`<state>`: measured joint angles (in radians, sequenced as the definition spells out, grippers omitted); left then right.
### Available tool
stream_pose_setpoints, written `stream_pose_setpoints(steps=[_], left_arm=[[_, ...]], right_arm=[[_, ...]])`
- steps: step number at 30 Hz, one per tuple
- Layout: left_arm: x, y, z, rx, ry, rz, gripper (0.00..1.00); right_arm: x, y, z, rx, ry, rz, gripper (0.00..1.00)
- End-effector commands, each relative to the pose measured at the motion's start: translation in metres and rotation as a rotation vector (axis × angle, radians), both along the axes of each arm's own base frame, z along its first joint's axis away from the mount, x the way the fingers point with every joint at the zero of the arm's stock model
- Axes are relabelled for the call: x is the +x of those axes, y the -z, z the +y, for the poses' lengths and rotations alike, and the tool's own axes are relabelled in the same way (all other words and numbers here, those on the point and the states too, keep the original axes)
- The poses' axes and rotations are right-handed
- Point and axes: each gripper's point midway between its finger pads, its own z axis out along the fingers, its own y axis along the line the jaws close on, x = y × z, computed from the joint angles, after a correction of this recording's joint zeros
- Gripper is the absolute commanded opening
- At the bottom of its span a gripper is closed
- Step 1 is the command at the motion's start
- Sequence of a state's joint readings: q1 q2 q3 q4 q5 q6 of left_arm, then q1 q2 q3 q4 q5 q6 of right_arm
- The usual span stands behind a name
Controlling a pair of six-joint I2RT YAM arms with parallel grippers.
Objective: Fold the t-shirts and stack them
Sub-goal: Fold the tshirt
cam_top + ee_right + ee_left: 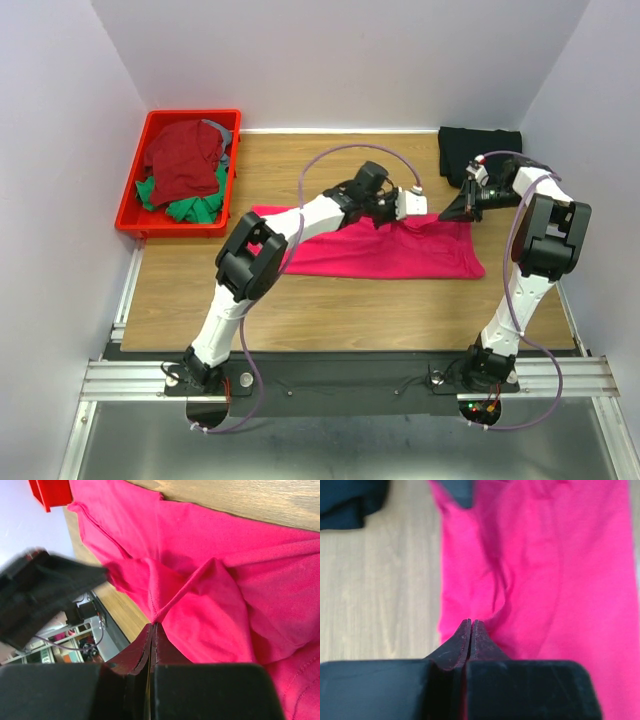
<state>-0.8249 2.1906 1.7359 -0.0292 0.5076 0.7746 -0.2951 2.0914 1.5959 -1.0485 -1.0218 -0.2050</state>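
**Folding step, pink shirt.** The pink shirt (385,252) lies spread across the centre of the table (330,310) in the top view, with its upper right edge raised into a small peak. The left gripper (424,213) and right gripper (446,214) meet at that peak, tips near each other.

- **Left wrist view:** the jaws are pressed together. Creases in the cloth run into the tips, so they appear to pinch the shirt's edge.
- **Right wrist view:** the jaws are pressed together on a taut ridge of pink cloth.
- **Arm pose:** the left arm reaches from lower left to centre right, its elbow over the shirt's left end. The right arm stands upright at the right, its forearm folded back and pointing left.
- **Other shirts:** a black shirt (478,152) lies folded at upper right. The bin (128,215) at upper left holds a dark red shirt (185,160) and a green shirt (195,208).
- **Next move, as judged:** move the left gripper left along the upper edge while the right gripper stays put, then open the right one.
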Motion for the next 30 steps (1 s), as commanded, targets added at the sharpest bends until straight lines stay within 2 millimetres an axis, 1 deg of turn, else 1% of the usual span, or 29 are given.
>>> stream_pose_setpoints(steps=[1,2,3,4,5,6,7,8,9,10,11,12,13,14,15,16,17,18,19,20,22,23,24,25,27,29,30], left_arm=[[0.013,-0.047,0.008,-0.143,0.025,-0.012,0.17],[0.010,-0.048,0.010,-0.144,0.034,-0.009,0.27],[0.007,-0.054,0.012,-0.151,0.039,-0.014,0.32],[0.002,-0.049,0.016,-0.146,0.045,0.008,0.37],[0.001,-0.050,0.019,-0.147,0.041,0.015,0.38],[-0.002,-0.058,0.021,-0.158,0.032,0.023,0.40],[-0.003,-0.053,0.027,-0.151,0.021,0.041,0.42],[-0.005,-0.054,0.030,-0.152,0.016,0.047,0.43],[-0.005,-0.062,0.035,-0.159,0.007,0.043,0.43],[-0.006,-0.056,0.043,-0.150,-0.010,0.063,0.43],[-0.006,-0.057,0.048,-0.151,-0.019,0.069,0.43],[-0.006,-0.065,0.052,-0.162,-0.031,0.070,0.43],[-0.009,-0.061,0.058,-0.163,-0.052,0.102,0.43],[-0.009,-0.063,0.062,-0.169,-0.061,0.115,0.43],[-0.010,-0.063,0.071,-0.171,-0.075,0.128,0.43],[-0.010,-0.064,0.075,-0.172,-0.083,0.133,0.43],[-0.012,-0.071,0.078,-0.180,-0.088,0.123,0.43],[-0.013,-0.071,0.082,-0.178,-0.094,0.124,0.43],[-0.017,-0.066,0.087,-0.168,-0.101,0.131,0.43],[-0.019,-0.071,0.090,-0.172,-0.105,0.121,0.43],[-0.022,-0.072,0.094,-0.172,-0.107,0.120,0.43],[-0.026,-0.074,0.096,-0.172,-0.109,0.118,0.43],[-0.027,-0.074,0.098,-0.172,-0.114,0.118,0.43],[-0.029,-0.072,0.100,-0.167,-0.118,0.123,0.43],[-0.031,-0.075,0.104,-0.168,-0.128,0.121,0.43],[-0.033,-0.070,0.109,-0.156,-0.143,0.124,0.43],[-0.033,-0.071,0.110,-0.155,-0.145,0.122,0.43]], right_arm=[[0.003,-0.013,0.002,0.036,0.006,-0.020,0.01],[0.002,-0.013,0.003,0.035,0.006,-0.017,0.01],[0.000,-0.014,0.003,0.039,0.007,-0.013,0.01],[-0.002,-0.012,0.004,0.047,0.007,-0.005,0.00],[-0.003,-0.013,0.006,0.057,0.008,-0.003,0.01],[-0.004,-0.014,0.008,0.074,0.006,-0.003,0.01],[-0.005,-0.014,0.010,0.087,0.008,0.008,0.01],[-0.006,-0.012,0.011,0.093,0.008,0.016,0.01],[-0.007,-0.011,0.012,0.096,0.006,0.020,0.00],[-0.008,-0.011,0.013,0.101,0.006,0.023,0.01],[-0.009,-0.010,0.014,0.103,0.005,0.027,0.01],[-0.012,-0.009,0.014,0.104,0.005,0.030,0.01],[-0.013,-0.012,0.015,0.106,0.003,0.027,0.01],[-0.016,-0.013,0.016,0.103,0.001,0.025,0.00],[-0.020,-0.012,0.017,0.104,0.000,0.033,0.00],[-0.023,-0.012,0.018,0.105,0.000,0.036,0.01],[-0.026,-0.017,0.018,0.100,-0.003,0.022,0.01],[-0.033,-0.014,0.020,0.100,-0.003,0.040,0.01],[-0.037,-0.015,0.021,0.098,-0.004,0.043,0.01],[-0.042,-0.019,0.022,0.094,-0.006,0.036,0.00],[-0.054,-0.017,0.024,0.081,-0.013,0.055,0.00],[-0.065,-0.014,0.025,0.074,-0.022,0.068,0.01],[-0.070,-0.011,0.026,0.067,-0.027,0.080,0.01],[-0.080,-0.004,0.025,0.039,-0.039,0.107,0.01],[-0.090,0.006,0.020,-0.017,-0.054,0.139,0.01],[-0.091,0.012,0.015,-0.067,-0.058,0.145,0.01],[-0.091,0.016,0.013,-0.082,-0.055,0.160,0.01]])
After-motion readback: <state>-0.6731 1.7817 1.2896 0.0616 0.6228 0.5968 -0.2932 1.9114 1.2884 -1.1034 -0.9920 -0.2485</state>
